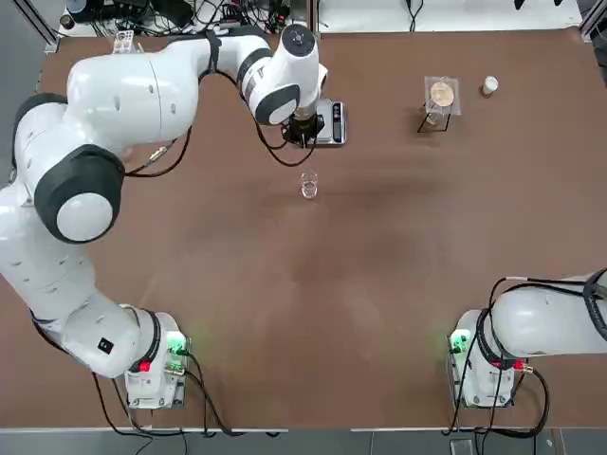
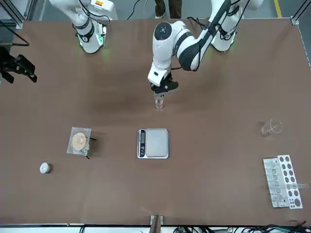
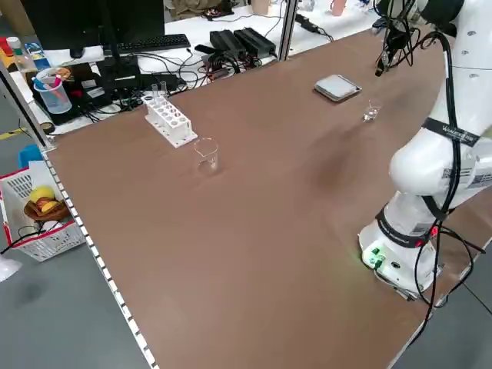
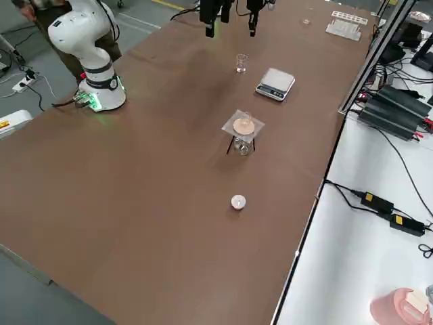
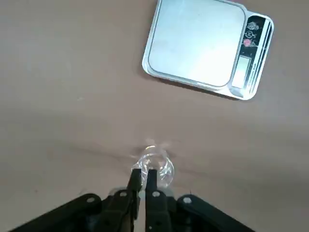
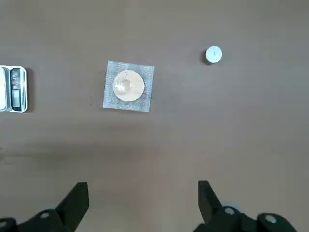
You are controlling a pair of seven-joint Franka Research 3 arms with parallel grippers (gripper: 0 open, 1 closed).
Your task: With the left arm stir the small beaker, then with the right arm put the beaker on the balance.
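Note:
The small beaker (image 1: 309, 185) (image 2: 159, 102), tiny clear glass, stands upright on the brown table just on the robot's side of the balance (image 1: 330, 123) (image 2: 153, 143). The balance is a flat silver square with a dark display strip. My left gripper (image 2: 163, 90) (image 5: 141, 176) hangs directly over the beaker (image 5: 154, 162) with its fingers pressed together. Whether something thin sits between them I cannot tell. The right arm is folded back at its base, and its gripper (image 6: 142, 198) (image 2: 19, 68) is open, empty and high above the table's right side, far from the beaker.
A small stand with a round orange disc (image 1: 441, 95) (image 6: 128, 86) and a little white cap (image 1: 489, 85) sit to the balance's right. A larger clear beaker (image 2: 270, 127) and a white test-tube rack (image 2: 283, 180) stand far out on the left arm's side.

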